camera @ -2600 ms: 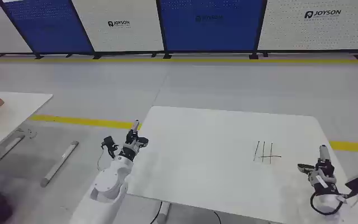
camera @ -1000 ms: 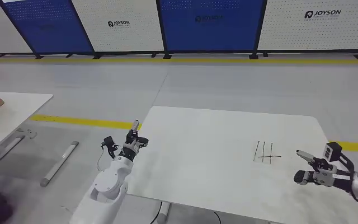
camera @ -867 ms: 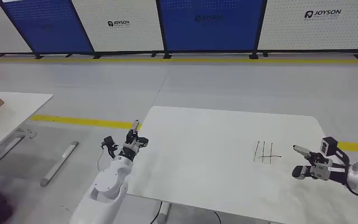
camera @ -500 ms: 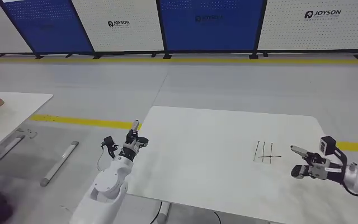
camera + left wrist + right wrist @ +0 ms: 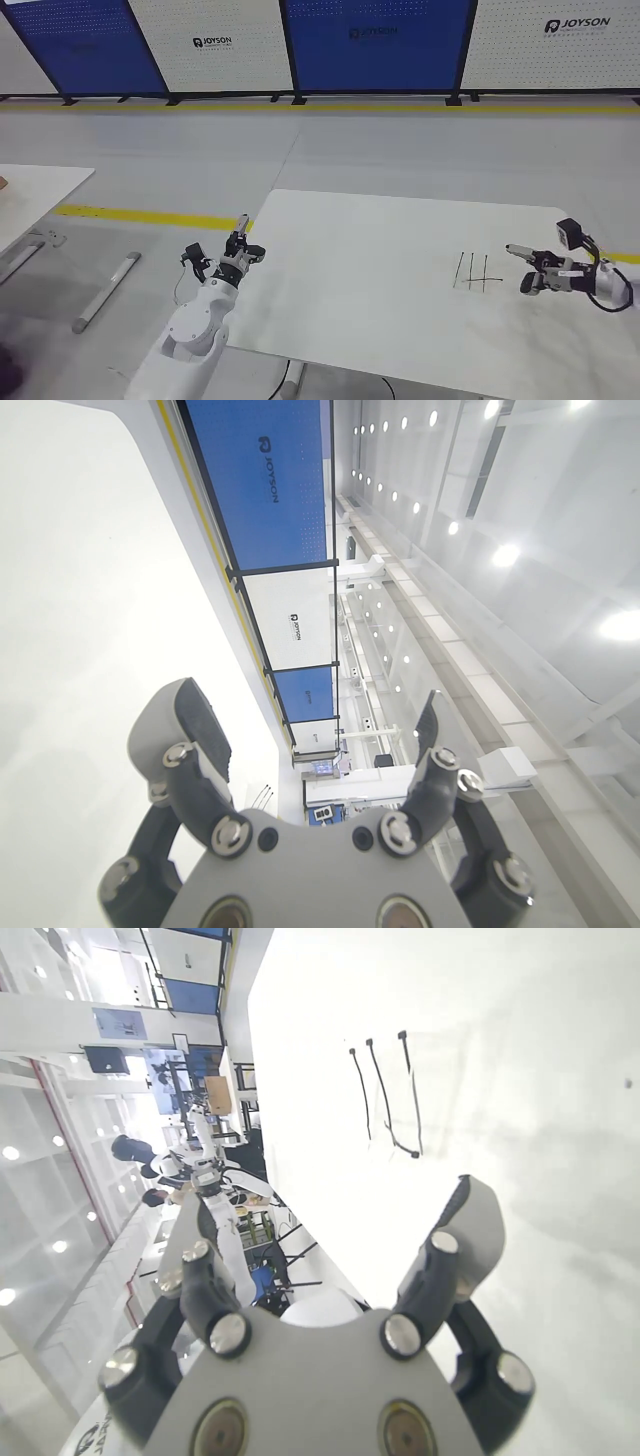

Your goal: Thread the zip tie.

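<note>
Swinging in from the right edge of the desk [image 5: 380, 290], the right gripper [image 5: 520, 268] has turned to face the zip ties [image 5: 472, 272] and now sits just beside them, jaws spread wide with nothing in them. The ties lie flat on the desk's right side, 3 roughly side by side and 1 across their ends, so I'd say threading hasn't started and grabbing 1 comes next. The left gripper [image 5: 240, 240] hasn't budged at the left edge, jaws open and empty too.
</note>
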Available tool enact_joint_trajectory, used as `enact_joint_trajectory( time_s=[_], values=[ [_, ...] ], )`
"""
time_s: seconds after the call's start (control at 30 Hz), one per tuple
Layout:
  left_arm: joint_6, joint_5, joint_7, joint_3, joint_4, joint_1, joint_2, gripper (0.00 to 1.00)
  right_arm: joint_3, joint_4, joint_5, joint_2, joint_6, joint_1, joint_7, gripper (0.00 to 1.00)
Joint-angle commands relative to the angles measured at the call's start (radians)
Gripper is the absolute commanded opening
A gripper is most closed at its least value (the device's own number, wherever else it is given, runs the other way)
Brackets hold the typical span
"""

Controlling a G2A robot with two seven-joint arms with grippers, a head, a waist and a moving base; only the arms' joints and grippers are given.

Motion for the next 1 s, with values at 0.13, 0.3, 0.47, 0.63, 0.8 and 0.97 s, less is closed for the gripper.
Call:
enact_joint_trajectory(
  time_s=[0.13,0.3,0.47,0.63,0.8,0.97],
  values=[
    [0.0,0.0,0.0,0.0,0.0,0.0,0.0,1.0,0.002,0.002,0.002,0.0,0.001,0.001,0.0,1.0],
    [0.0,0.0,0.0,0.0,0.0,0.0,0.0,1.0,0.002,0.002,0.002,0.0,0.001,0.001,0.0,1.0],
    [0.0,0.0,0.0,0.0,0.0,0.0,0.0,1.0,-0.028,-0.056,-0.068,-0.009,-0.116,-0.049,-0.255,1.0],
    [0.0,0.0,0.0,0.0,0.0,0.0,0.0,1.0,-0.067,-0.036,-0.098,-0.018,-0.161,-0.04,-0.307,1.0],
    [0.0,0.0,0.0,0.0,0.0,0.0,0.0,1.0,-0.129,0.048,-0.066,-0.035,-0.222,0.017,-0.192,1.0],
    [0.0,0.0,0.0,0.0,0.0,0.0,0.0,1.0,-0.142,0.11,-0.08,-0.038,-0.212,0.05,-0.191,1.0]
  ],
)
